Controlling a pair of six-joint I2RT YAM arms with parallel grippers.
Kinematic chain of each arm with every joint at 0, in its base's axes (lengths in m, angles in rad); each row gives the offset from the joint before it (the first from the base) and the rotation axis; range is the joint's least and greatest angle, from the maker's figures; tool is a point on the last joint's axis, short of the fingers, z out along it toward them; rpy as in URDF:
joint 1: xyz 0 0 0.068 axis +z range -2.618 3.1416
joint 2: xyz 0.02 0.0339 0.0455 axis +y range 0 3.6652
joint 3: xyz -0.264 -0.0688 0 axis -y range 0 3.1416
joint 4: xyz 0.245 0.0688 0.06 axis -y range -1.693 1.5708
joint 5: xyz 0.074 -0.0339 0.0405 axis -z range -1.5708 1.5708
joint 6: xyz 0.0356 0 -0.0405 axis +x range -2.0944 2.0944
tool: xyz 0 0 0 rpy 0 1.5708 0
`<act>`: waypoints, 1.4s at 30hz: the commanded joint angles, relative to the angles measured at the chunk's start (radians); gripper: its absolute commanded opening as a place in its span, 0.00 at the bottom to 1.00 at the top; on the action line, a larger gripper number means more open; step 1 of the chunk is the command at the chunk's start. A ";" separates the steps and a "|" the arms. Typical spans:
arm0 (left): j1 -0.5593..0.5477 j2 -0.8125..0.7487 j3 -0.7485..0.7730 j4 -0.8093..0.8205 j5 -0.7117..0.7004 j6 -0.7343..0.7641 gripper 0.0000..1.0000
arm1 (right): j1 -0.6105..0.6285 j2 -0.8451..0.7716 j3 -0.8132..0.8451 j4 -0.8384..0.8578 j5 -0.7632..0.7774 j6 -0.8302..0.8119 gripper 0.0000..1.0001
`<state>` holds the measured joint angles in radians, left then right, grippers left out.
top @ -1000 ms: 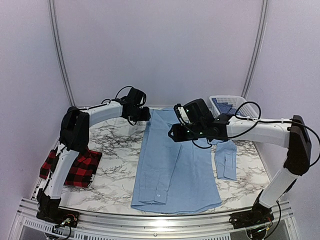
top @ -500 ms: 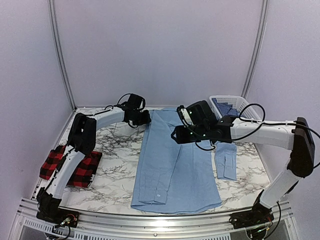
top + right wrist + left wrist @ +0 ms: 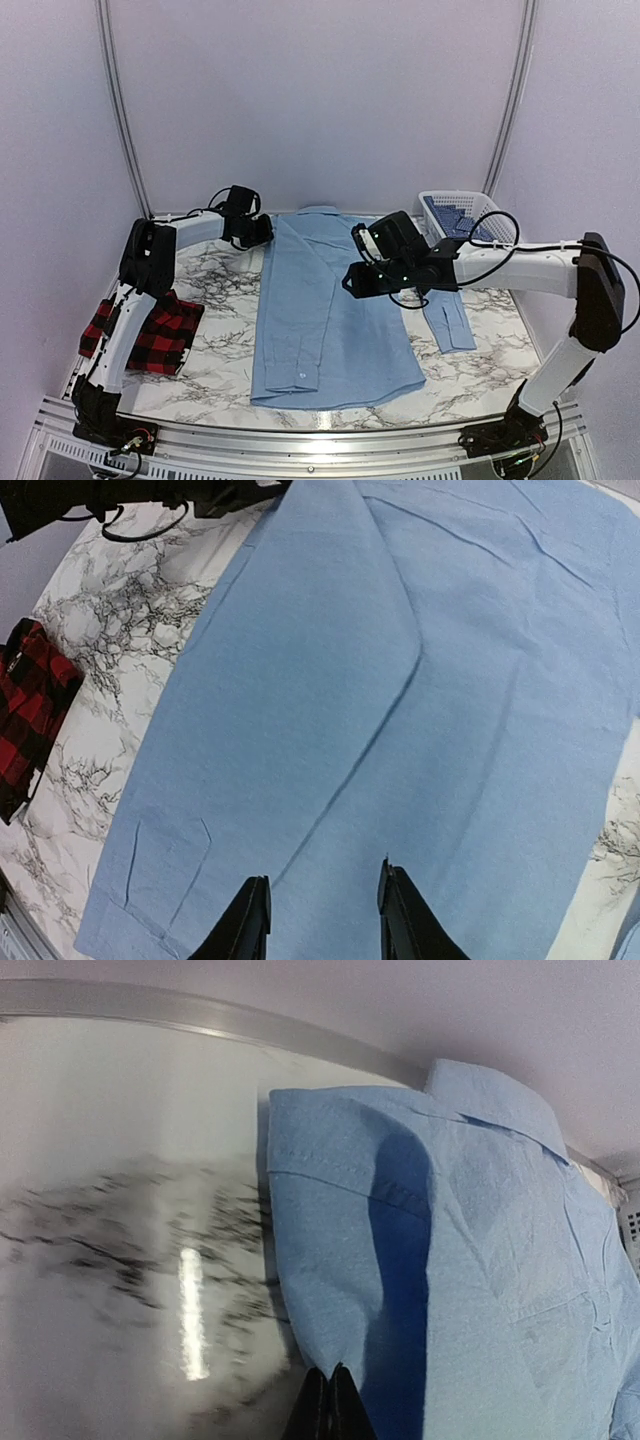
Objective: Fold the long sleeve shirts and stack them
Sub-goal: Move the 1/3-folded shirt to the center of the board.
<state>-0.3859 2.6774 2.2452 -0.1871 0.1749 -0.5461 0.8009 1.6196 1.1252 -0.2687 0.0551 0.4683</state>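
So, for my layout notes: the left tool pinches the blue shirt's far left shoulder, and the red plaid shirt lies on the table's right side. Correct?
Not quite. The red plaid shirt lies on the left side of the table; the top external view shows it. The left tool does pinch the blue shirt at its far left shoulder.

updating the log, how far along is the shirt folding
Early. Done: plaid shirt sits in a compact bundle at the table's left; blue shirt lies flat, one sleeve folded across it. In hand: left tool is shut on its shoulder edge, right tool open above its body. Left: the other sleeve sticks out, body unfolded, nothing stacked.
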 commanded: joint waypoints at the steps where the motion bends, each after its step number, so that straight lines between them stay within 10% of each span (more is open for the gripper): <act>1: 0.089 -0.050 0.002 -0.012 0.085 0.045 0.00 | 0.003 0.010 -0.015 0.026 0.019 0.018 0.33; 14: 0.104 -0.312 -0.147 -0.064 0.045 0.040 0.65 | 0.003 -0.040 -0.143 0.023 0.017 0.031 0.35; 29: -0.097 -1.161 -1.270 -0.056 0.049 -0.174 0.51 | 0.011 -0.307 -0.439 -0.058 -0.085 0.094 0.34; 42: -0.359 -1.429 -1.652 -0.138 0.167 -0.313 0.43 | 0.075 -0.437 -0.544 -0.194 -0.070 0.200 0.35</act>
<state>-0.6857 1.2594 0.6312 -0.2974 0.2947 -0.8139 0.8700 1.2263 0.6003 -0.4118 -0.0387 0.6121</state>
